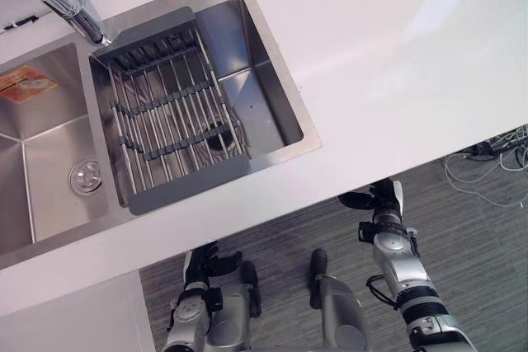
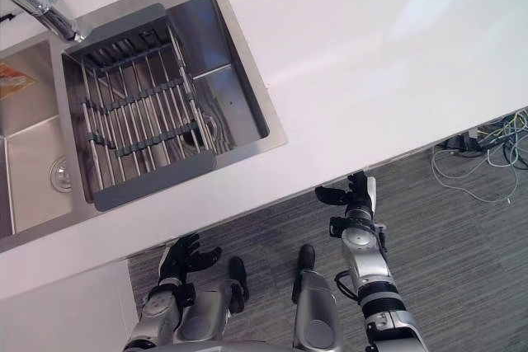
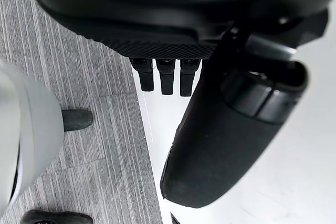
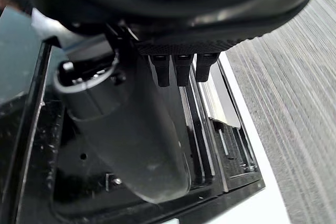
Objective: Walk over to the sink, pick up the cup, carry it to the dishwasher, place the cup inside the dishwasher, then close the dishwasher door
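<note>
I cannot pick out the cup with any certainty. The nearest candidate is a dark round shape (image 1: 221, 131) low in the right basin of the sink (image 1: 285, 80), half hidden under the bars of a grey draining rack (image 1: 165, 113). I cannot tell whether it is a cup or that basin's drain. The rack spans the basin from its far edge to its near edge and leaves a strip of bare steel showing on its right. The left basin has a round drain (image 1: 85, 176) in its floor and an orange label (image 1: 25, 84) on its wall. A chrome faucet (image 1: 78, 10) stands at the far rim, between the two basins. The sink is set into a white counter (image 1: 396, 80) that runs off to the right.

The left hand (image 1: 206, 261) hangs below the counter's near edge, over the grey floor (image 1: 478, 253). Its fingers are loosely spread and hold nothing. Its wrist view shows them straight, with the thumb (image 3: 226, 145) standing out beside a white surface.

The right hand (image 1: 381, 199) is up at the counter's near edge, fingers relaxed and apart, also holding nothing. In its wrist view a black-framed panel (image 4: 73, 177) with slotted rails lies past the thumb (image 4: 136, 145); I cannot tell what it belongs to. Loose cables (image 1: 495, 158) lie on the floor at the far right.
</note>
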### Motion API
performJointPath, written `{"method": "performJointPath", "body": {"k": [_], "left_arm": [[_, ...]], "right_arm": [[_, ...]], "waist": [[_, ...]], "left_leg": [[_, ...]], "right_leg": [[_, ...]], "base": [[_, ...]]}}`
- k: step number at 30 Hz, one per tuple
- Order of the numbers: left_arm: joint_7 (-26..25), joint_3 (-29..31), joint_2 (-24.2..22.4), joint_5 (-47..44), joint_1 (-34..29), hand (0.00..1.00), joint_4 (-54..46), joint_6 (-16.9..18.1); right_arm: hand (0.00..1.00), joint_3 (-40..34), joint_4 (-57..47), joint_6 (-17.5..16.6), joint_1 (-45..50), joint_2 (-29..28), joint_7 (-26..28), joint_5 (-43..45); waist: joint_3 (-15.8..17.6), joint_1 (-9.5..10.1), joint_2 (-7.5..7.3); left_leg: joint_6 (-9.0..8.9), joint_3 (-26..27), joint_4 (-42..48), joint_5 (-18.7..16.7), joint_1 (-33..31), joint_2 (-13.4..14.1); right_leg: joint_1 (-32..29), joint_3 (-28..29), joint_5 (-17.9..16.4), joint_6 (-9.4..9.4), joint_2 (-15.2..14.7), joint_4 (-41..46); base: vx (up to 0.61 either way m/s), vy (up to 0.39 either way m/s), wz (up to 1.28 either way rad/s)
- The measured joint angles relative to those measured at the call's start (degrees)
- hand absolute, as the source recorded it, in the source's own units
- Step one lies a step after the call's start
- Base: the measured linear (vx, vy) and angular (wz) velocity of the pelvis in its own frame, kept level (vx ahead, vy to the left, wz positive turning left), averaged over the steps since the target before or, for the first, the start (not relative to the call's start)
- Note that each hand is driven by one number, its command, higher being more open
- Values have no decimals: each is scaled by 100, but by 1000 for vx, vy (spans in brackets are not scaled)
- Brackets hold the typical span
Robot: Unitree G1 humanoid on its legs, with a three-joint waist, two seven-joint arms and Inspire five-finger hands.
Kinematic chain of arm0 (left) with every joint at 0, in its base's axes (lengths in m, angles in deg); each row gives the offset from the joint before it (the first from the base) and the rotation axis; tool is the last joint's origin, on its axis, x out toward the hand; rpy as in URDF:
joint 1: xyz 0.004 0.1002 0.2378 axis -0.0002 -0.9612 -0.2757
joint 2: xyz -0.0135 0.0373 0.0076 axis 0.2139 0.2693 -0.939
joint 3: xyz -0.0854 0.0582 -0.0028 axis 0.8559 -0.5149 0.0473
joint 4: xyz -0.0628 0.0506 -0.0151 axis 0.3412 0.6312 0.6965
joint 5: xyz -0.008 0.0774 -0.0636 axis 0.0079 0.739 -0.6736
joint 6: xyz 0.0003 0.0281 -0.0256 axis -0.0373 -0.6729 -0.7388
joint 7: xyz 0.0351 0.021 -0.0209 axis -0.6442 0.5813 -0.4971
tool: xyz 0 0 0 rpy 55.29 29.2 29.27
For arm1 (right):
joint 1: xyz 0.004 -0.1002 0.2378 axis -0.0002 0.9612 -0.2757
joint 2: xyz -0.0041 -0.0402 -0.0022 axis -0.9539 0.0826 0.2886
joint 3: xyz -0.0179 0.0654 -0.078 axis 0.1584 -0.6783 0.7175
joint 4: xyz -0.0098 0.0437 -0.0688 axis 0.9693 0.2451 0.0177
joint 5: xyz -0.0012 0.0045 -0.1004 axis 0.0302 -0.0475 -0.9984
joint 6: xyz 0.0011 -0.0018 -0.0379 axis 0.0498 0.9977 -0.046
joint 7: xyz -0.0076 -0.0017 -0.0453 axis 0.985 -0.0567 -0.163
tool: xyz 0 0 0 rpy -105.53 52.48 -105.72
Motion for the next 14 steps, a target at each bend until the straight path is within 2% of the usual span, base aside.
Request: {"method": "performJointPath", "body": {"k": [4,7,10,14], "left_arm": [[52,-97,179,22,9,90,364,-27],[124,-91,434,125,-124,90,426,-98],[137,-24,547,130,-271,90,426,-126],[240,24,662,235,-467,90,430,-145]], "right_arm": [[90,-41,-5,-203,470,84,432,-476],[90,-122,-97,-620,937,-10,779,-748],[90,-317,31,-720,1218,-221,924,-895],[90,-634,725,-775,1478,-437,1107,-888]], "waist": [[-71,-22,-20],[-325,-24,-107],[-532,-12,-202],[-903,-7,-332]], "left_leg": [[-38,-329,-276,180,227,-45],[-49,-564,-561,326,276,-68],[-41,-681,-756,404,463,-95],[2,-800,-927,452,644,-161]], "right_leg": [[362,-302,37,-57,21,-186],[469,-526,97,-106,42,-354],[708,-651,133,-100,62,-509],[1007,-781,221,-54,59,-788]], "base": [[-60,-45,37],[-71,-44,35],[-28,-21,24],[4,13,15]]}}
